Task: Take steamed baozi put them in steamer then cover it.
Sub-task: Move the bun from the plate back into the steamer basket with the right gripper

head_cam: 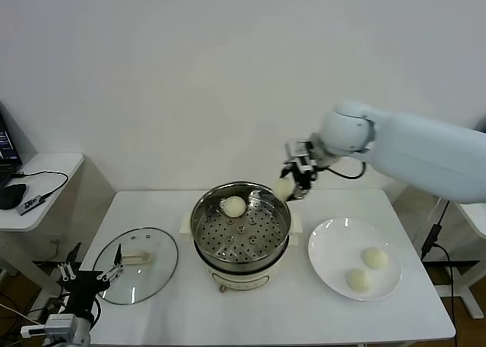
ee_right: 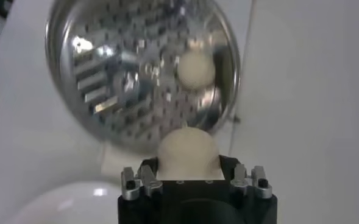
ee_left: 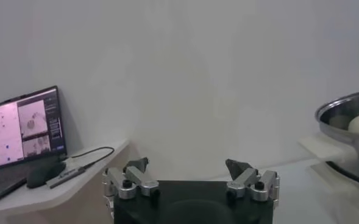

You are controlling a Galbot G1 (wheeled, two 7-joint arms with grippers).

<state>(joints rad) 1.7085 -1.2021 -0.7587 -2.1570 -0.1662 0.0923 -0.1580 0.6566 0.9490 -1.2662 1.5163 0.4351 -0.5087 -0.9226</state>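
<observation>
Over the right rim of the steel steamer my right gripper hangs, shut on one cream-white baozi. In the right wrist view that baozi sits between the jaws, above the edge of the steamer. Another baozi lies on the perforated floor at the back, also showing as a baozi from the wrist. Two more baozi rest on the white plate. The glass cover lies flat at the table's left front. My left gripper stays parked, open, by the cover's near-left edge.
A side table with a laptop, a mouse and cables stands to the left. The steamer sits on a white cooker base mid-table. A white wall lies behind.
</observation>
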